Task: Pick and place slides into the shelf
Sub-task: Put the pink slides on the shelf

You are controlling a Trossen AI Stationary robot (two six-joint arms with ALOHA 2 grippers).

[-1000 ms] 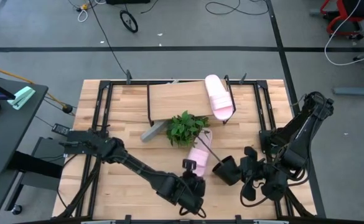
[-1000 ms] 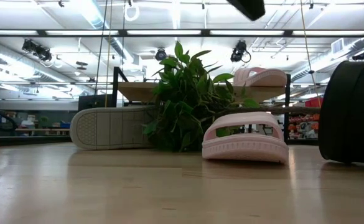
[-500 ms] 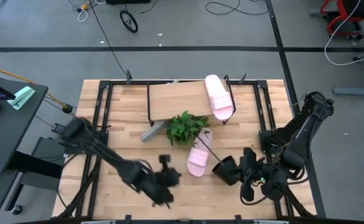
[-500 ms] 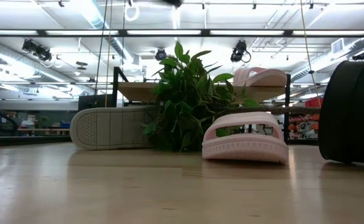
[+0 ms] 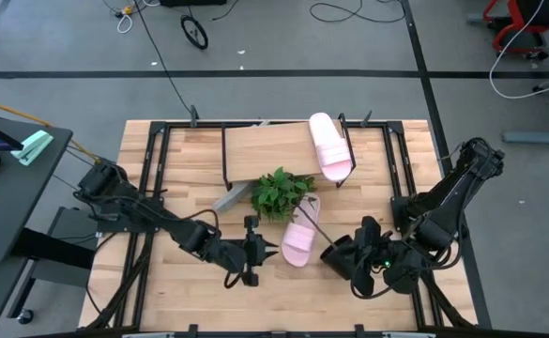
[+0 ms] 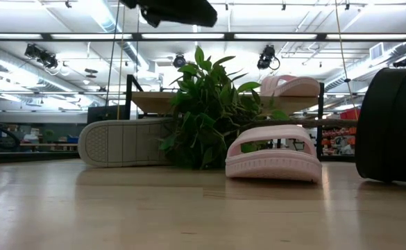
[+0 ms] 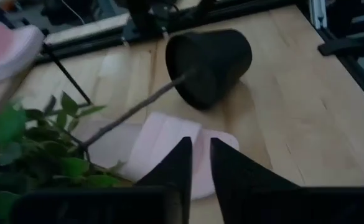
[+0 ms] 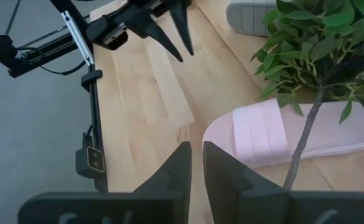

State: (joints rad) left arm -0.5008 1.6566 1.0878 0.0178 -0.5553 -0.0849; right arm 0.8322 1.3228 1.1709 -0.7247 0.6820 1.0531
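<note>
Left hand [image 5: 251,252] is seen above the front part of the bench [image 5: 161,291], just left of a pale pink slide [image 5: 299,241]; its fingers [image 7: 180,163] are held nearly together with a thin gap, and nothing is gripped between them. In the low view this hand [image 6: 178,10] hangs high, clear of the bench top. Right hand [image 5: 363,258] is found at the front right of the bench, close beside a black pot [image 5: 342,257] lying on its side; its fingers [image 8: 183,163] stand a narrow slit apart and nothing is gripped.

Pale pink slide is laid flat on the bench between the two hands, strap up, with a thin plant stem [image 7: 132,112] crossing over it toward the pot mouth. Green leafy plant [image 5: 280,192] is lying just behind this slide, in front of the shelf [image 5: 265,150].

Second pink slide [image 5: 329,146] is placed on the right end of the shelf's plank top, overhanging its front edge. Grey slide [image 5: 229,199] is seen on its side on the bench, sole outward, just left of the plant and partly under the shelf's front edge. A fourth slide cannot be made out.
</note>
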